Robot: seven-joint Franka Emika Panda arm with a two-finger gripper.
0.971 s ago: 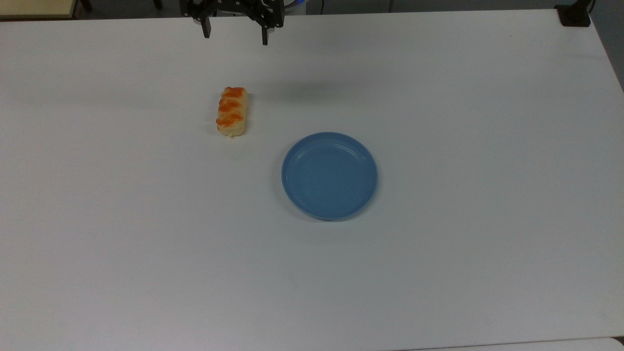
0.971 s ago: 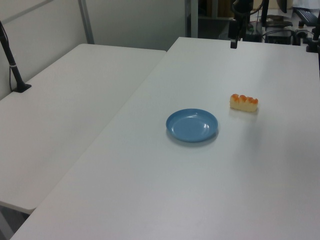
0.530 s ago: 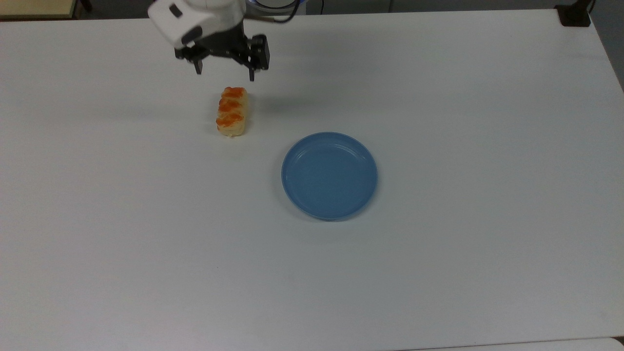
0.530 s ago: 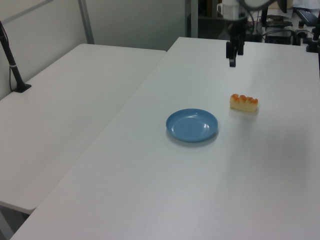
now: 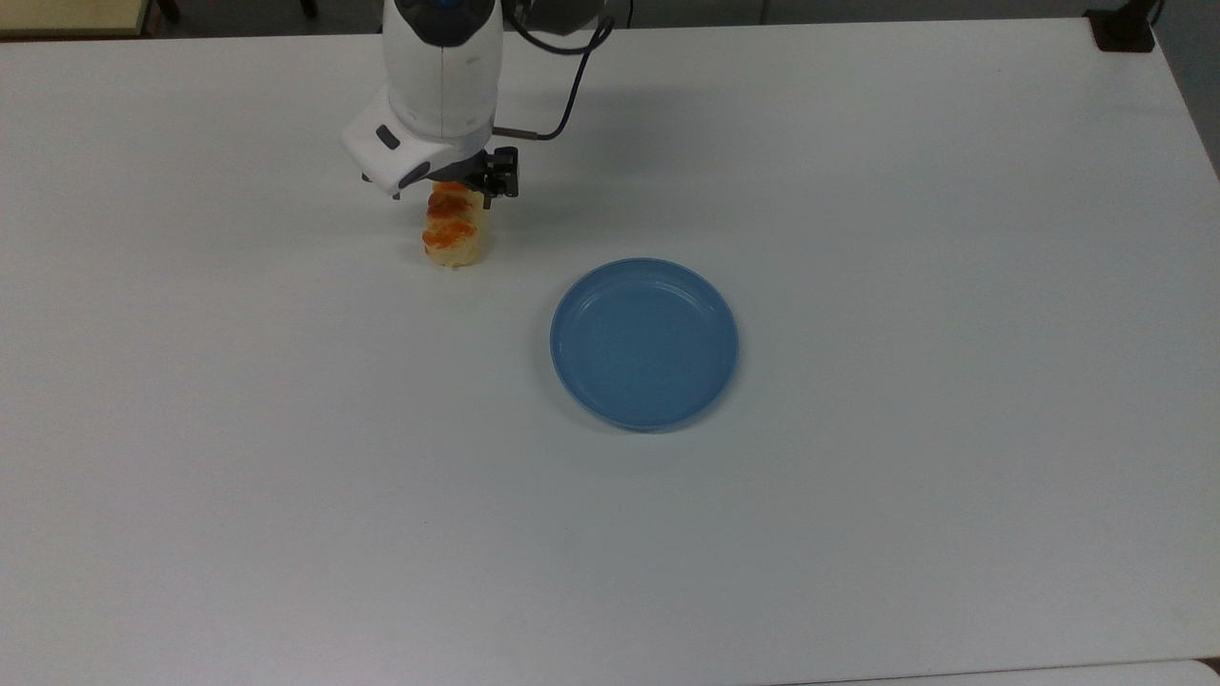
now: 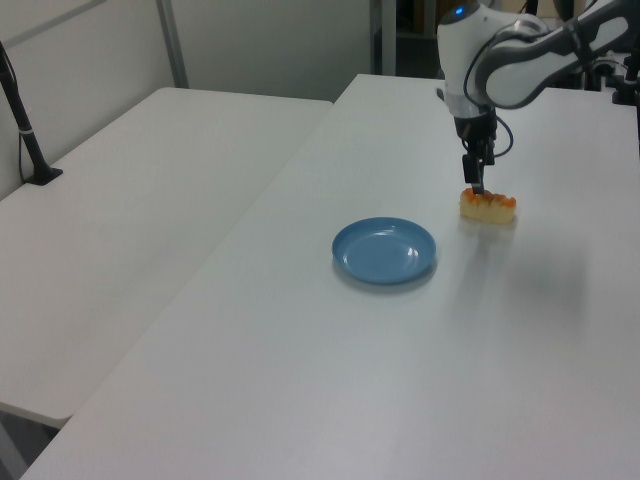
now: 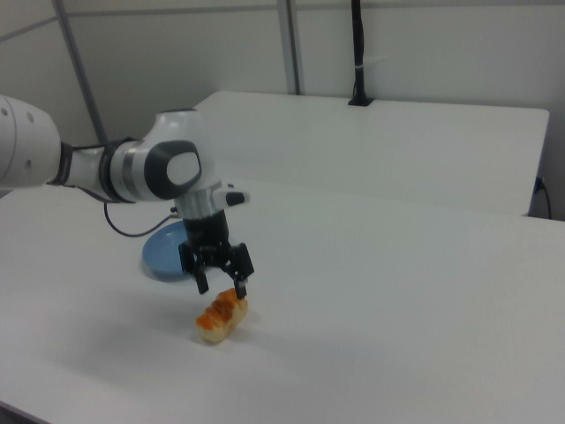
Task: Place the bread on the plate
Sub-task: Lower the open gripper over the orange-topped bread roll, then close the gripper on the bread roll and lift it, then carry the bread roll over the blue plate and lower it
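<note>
The bread [image 5: 454, 238], a pale-yellow bun with orange-brown lobes, lies on the white table up and left of the blue plate [image 5: 644, 343], which holds nothing. My gripper [image 5: 446, 195] hangs over the bun's far end and hides part of it under the white hand. In the right view the gripper [image 7: 221, 287] is open, one finger on each side of the bread [image 7: 222, 316] just above it, and the plate [image 7: 164, 256] is partly hidden behind the arm. In the left view the gripper [image 6: 475, 187] meets the left end of the bread [image 6: 488, 206], with the plate [image 6: 384, 250] nearer the camera.
A second white table [image 6: 150, 190] adjoins this one on the left view's left, with a black post [image 6: 30, 140] at its edge. A black clamp [image 5: 1125, 29] sits at the top view's upper right corner. A cable [image 5: 562, 86] trails from the arm.
The arm has come down from the table's far edge toward the bread, and the open gripper now sits over the bun's far end. Bread and plate have not moved.
</note>
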